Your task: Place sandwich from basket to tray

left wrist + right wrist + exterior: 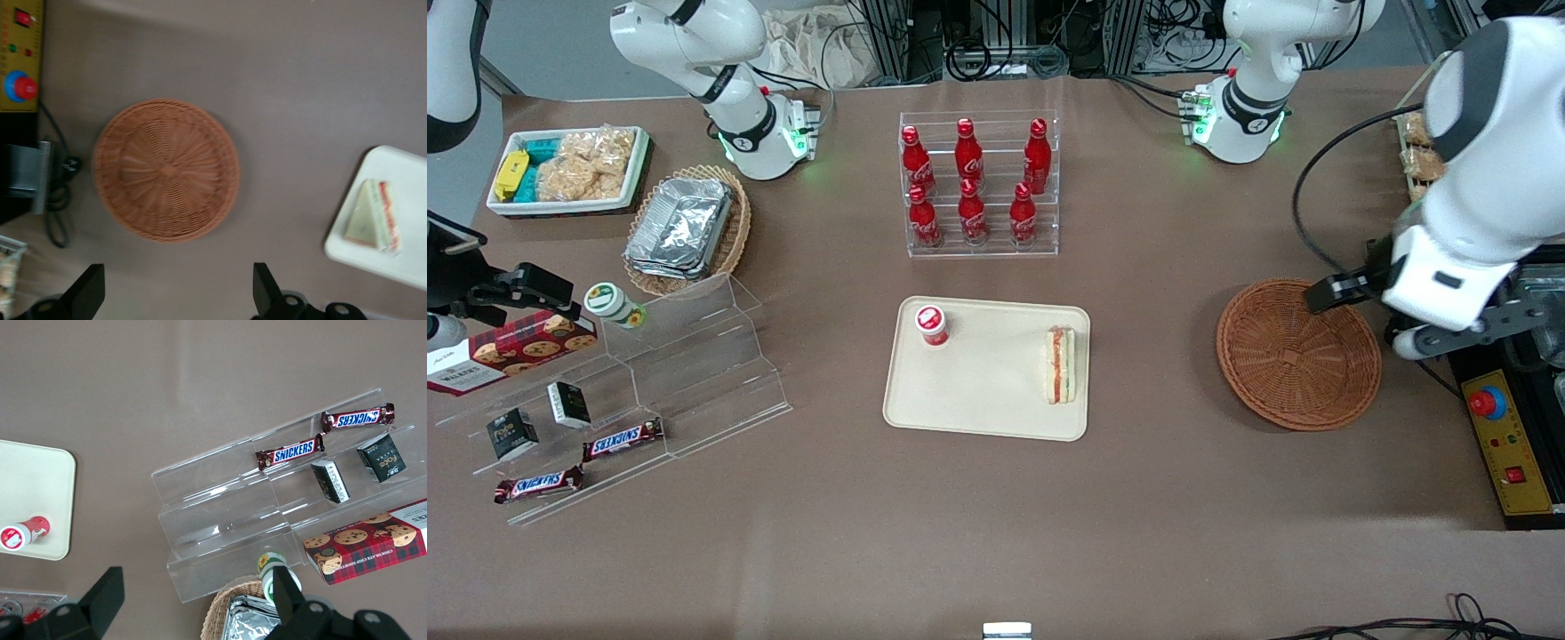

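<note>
Desk (pixel 1138 498) first: the tray (pixel 978 400) now carries the sandwich (pixel 1060 364) at its end nearer the working arm, and the basket (pixel 1298 356) sits empty. The gripper (pixel 177 293) hovers high above the basket, jaws spread, holding nothing. Placement looks done; only parking the arm seems left.

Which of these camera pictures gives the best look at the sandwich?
The front view: the sandwich lies whole on the tray, filling layers visible. The left wrist view shows it larger, seen past the open gripper above the basket. The right wrist view misses it.
</note>
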Robot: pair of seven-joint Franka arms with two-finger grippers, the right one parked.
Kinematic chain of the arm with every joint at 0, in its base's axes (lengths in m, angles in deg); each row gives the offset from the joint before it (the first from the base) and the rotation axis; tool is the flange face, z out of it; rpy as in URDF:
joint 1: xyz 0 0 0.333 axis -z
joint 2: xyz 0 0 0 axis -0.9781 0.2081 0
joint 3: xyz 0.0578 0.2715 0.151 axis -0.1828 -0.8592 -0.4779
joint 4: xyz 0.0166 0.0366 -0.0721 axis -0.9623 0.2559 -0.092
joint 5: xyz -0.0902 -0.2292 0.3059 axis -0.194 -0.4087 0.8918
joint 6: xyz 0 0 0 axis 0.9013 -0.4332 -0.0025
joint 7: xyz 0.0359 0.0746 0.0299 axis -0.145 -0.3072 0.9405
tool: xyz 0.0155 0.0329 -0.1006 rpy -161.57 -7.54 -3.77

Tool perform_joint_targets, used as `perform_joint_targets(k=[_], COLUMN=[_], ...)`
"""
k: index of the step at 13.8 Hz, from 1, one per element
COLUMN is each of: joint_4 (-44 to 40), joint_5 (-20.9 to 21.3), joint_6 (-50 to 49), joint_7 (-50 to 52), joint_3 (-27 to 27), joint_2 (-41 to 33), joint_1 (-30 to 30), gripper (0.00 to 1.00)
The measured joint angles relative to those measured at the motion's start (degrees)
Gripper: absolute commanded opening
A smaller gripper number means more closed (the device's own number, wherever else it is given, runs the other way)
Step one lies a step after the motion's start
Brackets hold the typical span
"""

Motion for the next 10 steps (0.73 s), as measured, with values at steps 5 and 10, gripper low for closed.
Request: perform_joint_targets(k=[5,10], joint_4=[5.9,12.7], joint_5=[-1.8,-2.0], joint_6=[-1.0,-1.0], joint_7=[-11.2,-14.6], joint_3=[-9.3,-11.8], joint_2=[-7.3,-14.3], joint_1=[2.1,2.1], gripper=[1.00,1.00])
